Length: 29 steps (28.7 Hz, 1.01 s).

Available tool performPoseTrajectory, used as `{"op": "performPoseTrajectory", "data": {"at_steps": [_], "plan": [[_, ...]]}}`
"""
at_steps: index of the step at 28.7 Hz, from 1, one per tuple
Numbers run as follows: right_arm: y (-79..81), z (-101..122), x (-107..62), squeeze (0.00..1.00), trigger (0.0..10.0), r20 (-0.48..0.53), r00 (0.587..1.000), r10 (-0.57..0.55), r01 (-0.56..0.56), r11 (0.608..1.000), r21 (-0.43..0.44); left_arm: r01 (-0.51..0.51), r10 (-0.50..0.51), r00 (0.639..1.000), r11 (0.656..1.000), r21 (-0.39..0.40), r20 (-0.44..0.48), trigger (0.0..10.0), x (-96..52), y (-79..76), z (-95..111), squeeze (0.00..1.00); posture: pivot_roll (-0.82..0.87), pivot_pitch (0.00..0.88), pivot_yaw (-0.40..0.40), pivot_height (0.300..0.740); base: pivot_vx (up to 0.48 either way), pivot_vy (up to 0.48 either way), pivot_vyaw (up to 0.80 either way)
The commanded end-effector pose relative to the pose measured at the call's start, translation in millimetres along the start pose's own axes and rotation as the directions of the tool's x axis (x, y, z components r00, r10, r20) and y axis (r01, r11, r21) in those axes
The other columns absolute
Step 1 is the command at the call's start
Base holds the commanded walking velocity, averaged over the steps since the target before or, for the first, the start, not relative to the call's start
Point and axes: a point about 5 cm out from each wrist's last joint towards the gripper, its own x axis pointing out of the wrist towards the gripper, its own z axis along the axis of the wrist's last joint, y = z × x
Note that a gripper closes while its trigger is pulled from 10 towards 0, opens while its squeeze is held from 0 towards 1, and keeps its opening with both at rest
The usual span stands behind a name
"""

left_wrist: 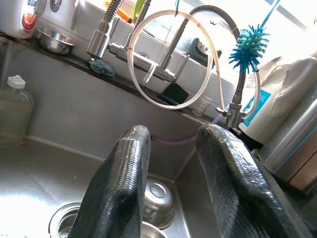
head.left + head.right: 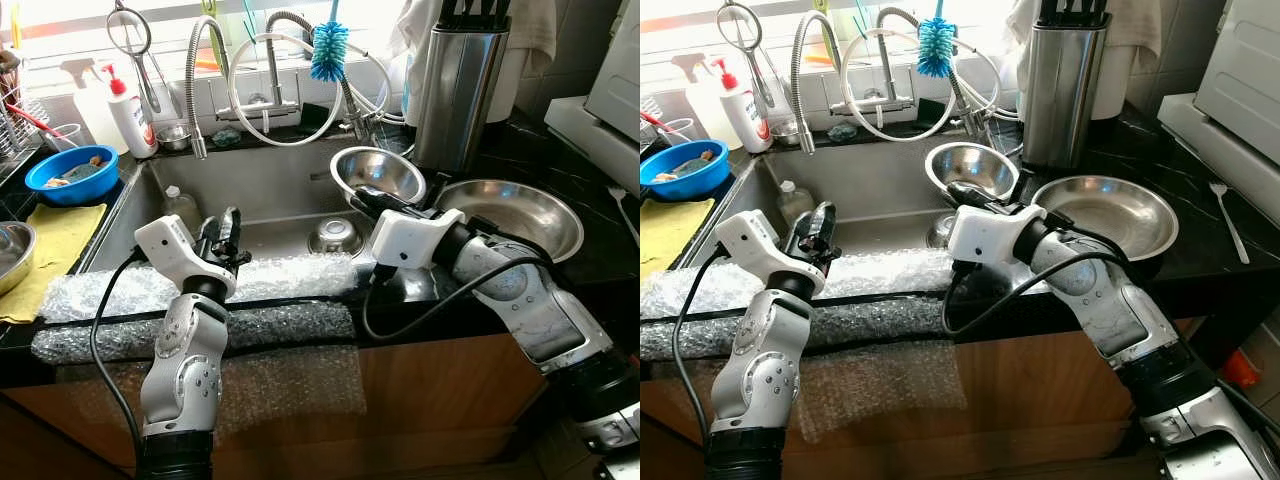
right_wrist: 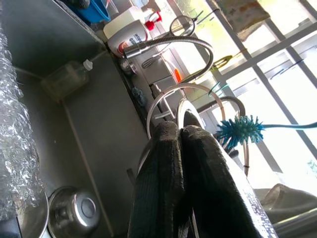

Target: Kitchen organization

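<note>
nowhere legible txt, soap bottle (image 2: 130,112) incl.

Six steel bowls: two (image 2: 337,235) in the sink, one (image 2: 378,172) on its rim, one (image 2: 520,215) on the counter, one (image 2: 174,136) at eleven o'clock, one (image 2: 12,252) at nine. One blue bowl (image 2: 70,176). Two grippers (image 2: 228,238) (image 2: 365,200).

A shiny steel bowl (image 2: 378,172) tilts on the sink's right edge. A wider one (image 2: 520,215) sits beside it; a small one (image 2: 335,236) lies upturned in the basin.
</note>
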Motion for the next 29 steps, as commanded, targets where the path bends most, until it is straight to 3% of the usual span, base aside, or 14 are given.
{"op": "performPoseTrajectory", "data": {"at_steps": [1, 9, 10, 11, 12, 15, 20, 23, 29], "plan": [[-2.2, 3, 0.9, 0.0, 10.0, 0.02, 1.0, -0.009, 0.009, 1.0, -0.014, -0.008, 0.008, 1.0, 1.0, -0.016, -0.004, 10.0, 2.6, 1.3, 2, 0.0, -0.1, 0.0, 0.104, 0.74, 0.0, 0.0, 0.0], [-2.1, 3, 0.9, 0.0, 10.0, 0.025, 1.0, -0.01, 0.01, 1.0, -0.017, -0.009, 0.009, 1.0, 1.0, -0.017, -0.006, 10.0, 2.7, 1.3, 2, 0.0, -0.1, 0.0, 0.104, 0.74, 0.0, 0.0, 0.0], [1.0, 5, 0.1, 0.0, 10.0, 0.04, 0.999, -0.005, 0.006, 1.0, -0.029, -0.016, 0.015, 1.0, 0.998, -0.058, -0.003, 10.0, 3.9, 2.8, 4, 0.0, -0.1, 0.0, 0.112, 0.74, 0.0, 0.0, 0.0], [15.3, 8, -6.6, 0.0, 10.0, 0.098, 0.994, 0.045, -0.034, 0.993, -0.11, 0.03, -0.032, 0.999, 0.98, -0.199, -0.003, 10.0, 9.4, -4.2, 7, 0.0, -0.09, 0.0, 0.119, 0.74, 0.0, 0.0, 0.0], [19.9, 5, -9.2, 0.0, 10.0, 0.09, 0.994, 0.063, -0.05, 0.989, -0.139, 0.058, -0.061, 0.998, 0.973, -0.221, -0.008, 10.0, 10.7, -8.1, 7, 0.0, -0.09, 0.0, 0.121, 0.74, 0.0, 0.0, 0.0], [15.5, -6, -8.8, 0.0, 10.0, 0.017, 1.0, 0.02, -0.017, 0.989, -0.148, 0.061, -0.065, 0.998, 0.984, -0.17, -0.018, 10.0, 9.8, -8.1, 5, 0.0, -0.09, 0.0, 0.119, 0.74, 0.0, 0.0, 0.0], [8.0, -13, -9.8, 0.0, 10.0, -0.022, 1.0, -0.021, 0.017, 0.991, -0.134, 0.054, -0.058, 0.998, 0.984, -0.168, -0.016, 10.0, 9.7, -7.3, 5, 0.0, -0.09, 0.0, 0.119, 0.74, 0.0, 0.0, 0.0], [6.9, -11, -9.4, 0.0, 10.0, -0.003, 1.0, -0.015, 0.014, 0.989, -0.146, 0.049, -0.051, 0.999, 0.98, -0.194, -0.008, 10.0, 10.5, -7.0, 6, 0.0, -0.09, 0.0, 0.119, 0.74, 0.0, 0.0, 0.0], [19.0, 7, -11.1, 0.0, 10.0, 0.144, 0.986, 0.084, -0.056, 0.98, -0.191, 0.098, -0.105, 0.994, 0.937, -0.336, -0.005, 10.0, 14.1, -11.6, 12, 0.0, -0.09, 0.0, 0.124, 0.74, 0.0, 0.0, 0.0]]}}
